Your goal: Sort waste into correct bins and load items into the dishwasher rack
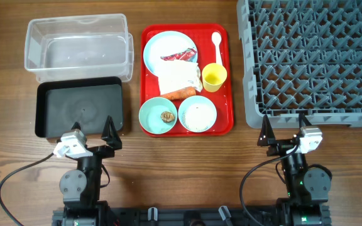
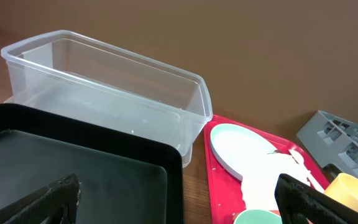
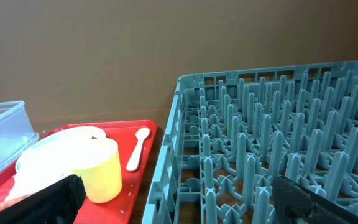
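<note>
Both claws gape wide and hold nothing. The left gripper (image 1: 93,130) hangs at the near edge of the black tray (image 1: 80,110), and the right gripper (image 1: 284,125) hangs just near of the rack (image 1: 313,63). The clear tub (image 1: 77,50) sits far of the black tray. All the waste and dishes lie on the red tray (image 1: 226,94) between the arms.

The rice (image 1: 197,115) is the likeliest trouble. It is loose grains in the blue bowl (image 1: 181,114), so a tilted lift would scatter them. The lump (image 1: 166,116) in the mint bowl (image 1: 143,119) is small and could slip a wide pinch. The carrot (image 1: 180,94) is smooth and tapered and touches the soft, crumpled napkins (image 1: 180,78), so a grab may drag both. The glossy wrapper (image 1: 179,56) lies on the flat, thin plate (image 1: 159,47), whose low rim offers little to grip. The smooth yellow cup (image 1: 213,77) is crowded by the napkins, and the slim white spoon (image 1: 217,44) lies close to the red tray's far right lip
</note>
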You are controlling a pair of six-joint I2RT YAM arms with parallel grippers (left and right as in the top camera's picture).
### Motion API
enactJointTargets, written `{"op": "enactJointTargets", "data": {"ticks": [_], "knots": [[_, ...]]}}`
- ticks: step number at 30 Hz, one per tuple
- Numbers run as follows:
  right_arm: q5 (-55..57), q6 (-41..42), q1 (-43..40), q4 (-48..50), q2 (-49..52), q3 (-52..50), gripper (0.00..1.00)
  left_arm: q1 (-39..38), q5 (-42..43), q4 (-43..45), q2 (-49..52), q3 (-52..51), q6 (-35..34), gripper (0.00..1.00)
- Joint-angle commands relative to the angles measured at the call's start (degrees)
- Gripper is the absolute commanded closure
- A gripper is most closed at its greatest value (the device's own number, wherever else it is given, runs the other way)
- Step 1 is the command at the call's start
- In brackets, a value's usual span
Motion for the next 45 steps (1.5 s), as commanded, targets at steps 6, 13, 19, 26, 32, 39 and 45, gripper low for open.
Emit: {"op": "enactJointTargets", "data": {"ticks": [6,13,19,26,32,39,45], "knots": [[-0.85,0.17,-0.31,0.28,-0.09,-0.07,0.00,-0.11,0.48,-0.04,-0.26,-0.24,1.16,0.00],[-0.87,0.15,-0.31,0.28,-0.09,-0.07,0.02,-0.11,0.48,-0.04,-0.26,-0.24,1.16,0.00],[1.60,0.02,-0.31,0.11,-0.09,-0.07,0.00,-0.11,0.50,-0.04,-0.26,-0.24,1.16,0.00],[-1.49,13.94,-0.31,8.41,-0.09,-0.04,0.00,-0.11,9.86,1.81,-0.26,-0.07,1.18,0.00],[-1.31,5.16,-0.31,17.07,10.78,15.21,0.00,-0.04,10.27,-0.52,11.61,17.29,8.39,0.00],[-11.15,2.75,-0.31,2.05,40.33,48.81,0.00,-0.20,10.38,-20.72,50.16,61.77,9.38,0.00],[-14.84,-3.41,-0.31,-26.45,61.00,75.67,0.00,-8.13,4.57,-56.41,85.50,110.22,14.88,0.00]]}}
